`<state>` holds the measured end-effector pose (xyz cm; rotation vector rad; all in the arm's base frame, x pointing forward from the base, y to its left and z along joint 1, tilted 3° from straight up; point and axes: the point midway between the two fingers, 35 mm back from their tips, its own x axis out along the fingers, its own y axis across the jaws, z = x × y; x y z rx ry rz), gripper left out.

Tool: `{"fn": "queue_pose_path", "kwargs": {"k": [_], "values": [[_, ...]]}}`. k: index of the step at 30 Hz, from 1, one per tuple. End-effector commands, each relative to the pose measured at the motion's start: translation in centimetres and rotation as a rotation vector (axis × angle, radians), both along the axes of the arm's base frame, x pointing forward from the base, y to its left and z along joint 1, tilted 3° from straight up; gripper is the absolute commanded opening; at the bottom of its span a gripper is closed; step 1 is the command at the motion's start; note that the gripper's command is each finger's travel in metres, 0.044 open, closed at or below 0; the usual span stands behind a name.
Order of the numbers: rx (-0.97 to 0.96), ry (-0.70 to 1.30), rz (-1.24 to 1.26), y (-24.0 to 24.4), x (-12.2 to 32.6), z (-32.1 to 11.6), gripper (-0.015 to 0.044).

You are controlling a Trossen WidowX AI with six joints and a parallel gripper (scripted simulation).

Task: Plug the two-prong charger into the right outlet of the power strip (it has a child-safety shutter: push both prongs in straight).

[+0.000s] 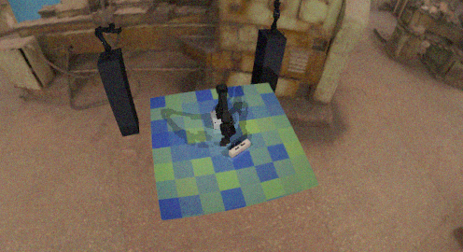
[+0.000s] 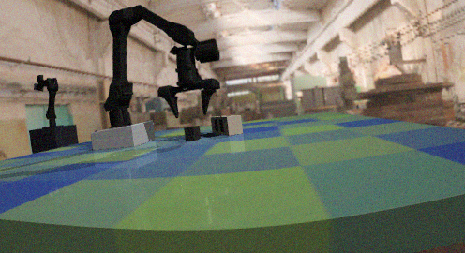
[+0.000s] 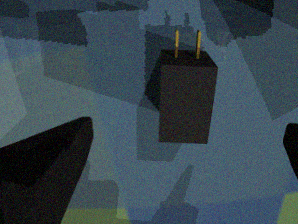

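The dark charger (image 2: 192,133) (image 3: 186,105) lies on the table, its two gold prongs (image 3: 198,45) pointing to the top of the wrist view. In the top view it cannot be told apart from the dark gripper. My gripper (image 2: 190,115) (image 3: 191,130) is open and empty, pointing down above the charger. In the wrist view, its fingertips stand wide on either side of the charger's lower part, without touching it. The power strip (image 1: 240,148) (image 2: 234,126), pale with a dark side, lies beside the charger. Its slots show in the top view; it is not in the wrist view.
The checkered table (image 1: 205,203) (image 2: 244,201) carries the pale box (image 1: 216,121) (image 2: 117,138) at the arm's base. Two dark pedestals (image 1: 117,91) (image 1: 269,56) with small arms stand beyond the table's edges. Arm shadows cross the table.
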<state>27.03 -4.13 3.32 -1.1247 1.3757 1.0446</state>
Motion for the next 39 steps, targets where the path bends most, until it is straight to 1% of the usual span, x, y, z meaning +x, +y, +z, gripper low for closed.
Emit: {"fn": "queue_pose_path", "kwargs": {"k": [1, 39], "values": [[-0.012, 0.007, -0.009, -0.7, 0.0, 0.0, 0.044], [-0.012, 0.007, -0.009, -0.8, -0.2, -5.7, 0.044]]}}
